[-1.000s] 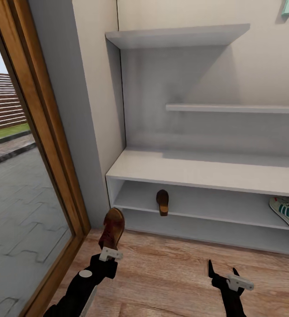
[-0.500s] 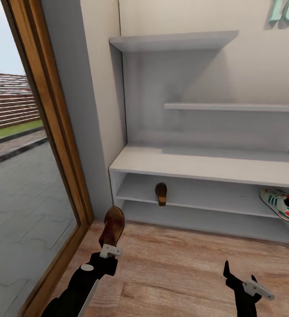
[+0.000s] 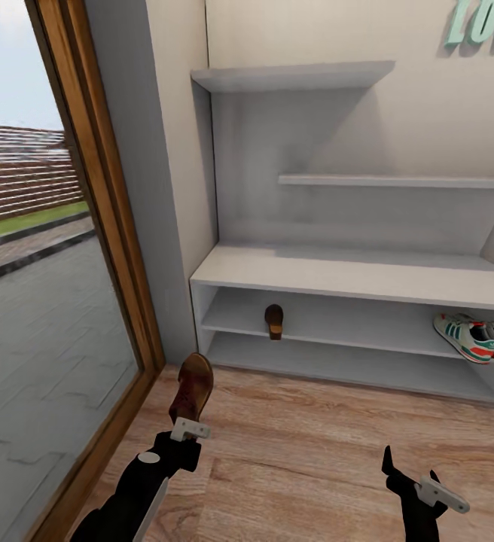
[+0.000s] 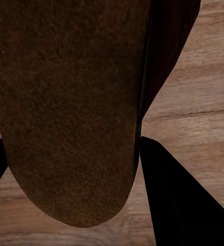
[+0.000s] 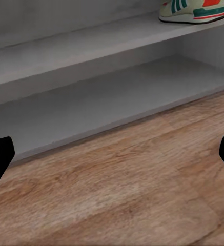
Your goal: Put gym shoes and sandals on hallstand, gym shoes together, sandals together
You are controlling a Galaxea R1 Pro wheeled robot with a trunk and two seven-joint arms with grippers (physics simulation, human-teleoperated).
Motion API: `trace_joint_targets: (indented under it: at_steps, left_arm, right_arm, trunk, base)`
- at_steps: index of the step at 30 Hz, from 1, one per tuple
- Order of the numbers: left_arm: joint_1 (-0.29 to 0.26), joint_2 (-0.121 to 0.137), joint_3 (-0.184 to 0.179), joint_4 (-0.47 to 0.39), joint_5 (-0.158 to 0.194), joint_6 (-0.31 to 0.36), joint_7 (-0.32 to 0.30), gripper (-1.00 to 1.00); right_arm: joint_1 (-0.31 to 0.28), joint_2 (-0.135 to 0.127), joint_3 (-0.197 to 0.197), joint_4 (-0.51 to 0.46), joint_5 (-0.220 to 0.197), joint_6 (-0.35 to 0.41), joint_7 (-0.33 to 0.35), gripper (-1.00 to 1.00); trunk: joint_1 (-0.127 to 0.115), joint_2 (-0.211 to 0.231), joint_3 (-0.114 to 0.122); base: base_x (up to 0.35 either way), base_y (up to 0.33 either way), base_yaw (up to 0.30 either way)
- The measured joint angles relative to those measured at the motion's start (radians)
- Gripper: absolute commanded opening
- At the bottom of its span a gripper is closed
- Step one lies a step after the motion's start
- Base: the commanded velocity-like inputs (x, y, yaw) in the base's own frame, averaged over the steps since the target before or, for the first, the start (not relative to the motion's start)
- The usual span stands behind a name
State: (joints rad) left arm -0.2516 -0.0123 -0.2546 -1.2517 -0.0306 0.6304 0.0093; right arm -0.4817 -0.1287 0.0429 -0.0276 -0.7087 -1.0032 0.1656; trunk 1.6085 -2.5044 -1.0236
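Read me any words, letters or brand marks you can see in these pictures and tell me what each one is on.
"LOV": teal letters on the wall above the hallstand, cut off by the picture's edge, so whatever follows is out of sight.
The gym shoes carry green side stripes, but no brand name is readable.
The sandal in the left gripper has no visible text.

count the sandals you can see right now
2. One sandal sits on the hallstand middle shelf, toward its left end. The other sandal is held in the left gripper above the floor.
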Motion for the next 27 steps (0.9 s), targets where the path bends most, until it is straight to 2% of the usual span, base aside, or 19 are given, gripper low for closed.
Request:
trace_joint_targets:
  at_steps: [10, 23, 27]
  left_arm:
    - [0.000, 0.000, 0.000, 0.000, 0.000, 0.000, 0.001, -1.00]
    - [-0.001, -0.002, -0.001, 0.002, 0.001, 0.000, -0.003, -1.00]
    - [-0.009, -0.042, -0.001, 0.009, 0.008, 0.001, 0.004, -1.00]
  right_arm:
    - [0.000, 0.000, 0.000, 0.000, 0.000, 0.000, 0.000, 1.00]
    - [0.000, 0.000, 0.000, 0.000, 0.000, 0.000, -0.001, 1.00]
    - [0.000, -0.002, 0.000, 0.000, -0.002, 0.000, -0.002, 1.00]
  trunk:
    - [0.000, 0.000, 0.000]
    - [0.000, 0.000, 0.000]
    - [0.000, 0.000, 0.000]
  base:
    - [-0.019, 0.000, -0.026]
    - [-0.001, 0.000, -0.234]
    - [0.000, 0.000, -0.044]
